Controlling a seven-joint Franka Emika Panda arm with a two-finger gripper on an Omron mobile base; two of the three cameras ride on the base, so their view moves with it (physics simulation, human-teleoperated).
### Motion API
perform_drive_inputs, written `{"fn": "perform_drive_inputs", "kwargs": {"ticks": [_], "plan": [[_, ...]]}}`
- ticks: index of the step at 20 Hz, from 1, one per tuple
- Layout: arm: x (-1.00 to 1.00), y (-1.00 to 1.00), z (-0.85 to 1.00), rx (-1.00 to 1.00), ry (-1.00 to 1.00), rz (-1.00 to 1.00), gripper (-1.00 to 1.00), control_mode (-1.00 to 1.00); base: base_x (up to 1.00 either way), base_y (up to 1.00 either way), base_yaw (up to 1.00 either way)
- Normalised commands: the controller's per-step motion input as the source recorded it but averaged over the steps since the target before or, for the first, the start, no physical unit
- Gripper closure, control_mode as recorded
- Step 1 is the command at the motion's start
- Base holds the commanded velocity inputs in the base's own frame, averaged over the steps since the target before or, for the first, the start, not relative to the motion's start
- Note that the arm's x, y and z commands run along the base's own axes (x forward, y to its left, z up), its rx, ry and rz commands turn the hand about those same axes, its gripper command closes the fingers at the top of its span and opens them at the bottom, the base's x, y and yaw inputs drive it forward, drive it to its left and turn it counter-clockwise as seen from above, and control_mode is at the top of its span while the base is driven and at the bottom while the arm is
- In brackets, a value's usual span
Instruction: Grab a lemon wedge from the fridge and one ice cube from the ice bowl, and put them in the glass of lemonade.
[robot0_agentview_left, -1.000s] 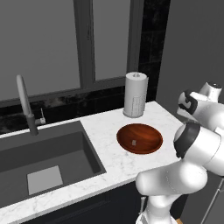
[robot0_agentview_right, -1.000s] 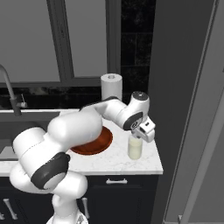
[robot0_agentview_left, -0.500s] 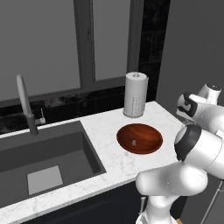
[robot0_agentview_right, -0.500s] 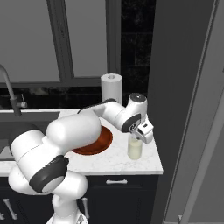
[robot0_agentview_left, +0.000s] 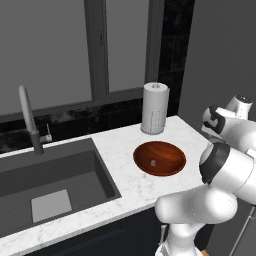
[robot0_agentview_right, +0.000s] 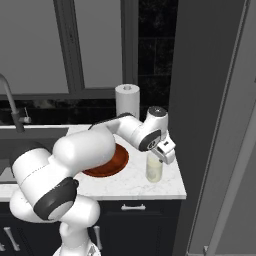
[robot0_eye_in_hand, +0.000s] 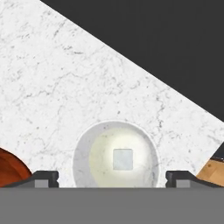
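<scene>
Two base views flank the arm, sharing the worktop (robot0_agentview_left: 125, 185); the hand view looks straight down into the glass of lemonade (robot0_eye_in_hand: 116, 158).

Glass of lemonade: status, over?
Gripper open, directly above glass of lemonade. Ice cube in the glass. Another cube in ice bowl. Nothing in the way.

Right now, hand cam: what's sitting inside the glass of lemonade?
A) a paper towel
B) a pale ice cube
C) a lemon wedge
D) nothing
B: the hand view looks straight down into the glass, and a small pale square ice cube sits in the middle of the liquid, with the open pincer spread either side of the rim.
</scene>
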Motion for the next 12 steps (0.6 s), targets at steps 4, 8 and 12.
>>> {"fn": "perform_drive_inputs", "kwargs": {"ticks": [4, 8, 12], "plan": [[-0.06, 0.07, 0.08, 0.00, -0.06, 0.00, -1.00, -1.00, 0.00, 0.00, 0.00], [-0.16, 0.02, 0.14, 0.01, -0.09, 0.00, -1.00, -1.00, 0.00, 0.00, 0.00], [-0.18, 0.10, 0.16, 0.00, -0.11, 0.04, -1.00, -1.00, 0.00, 0.00, 0.00]]}}
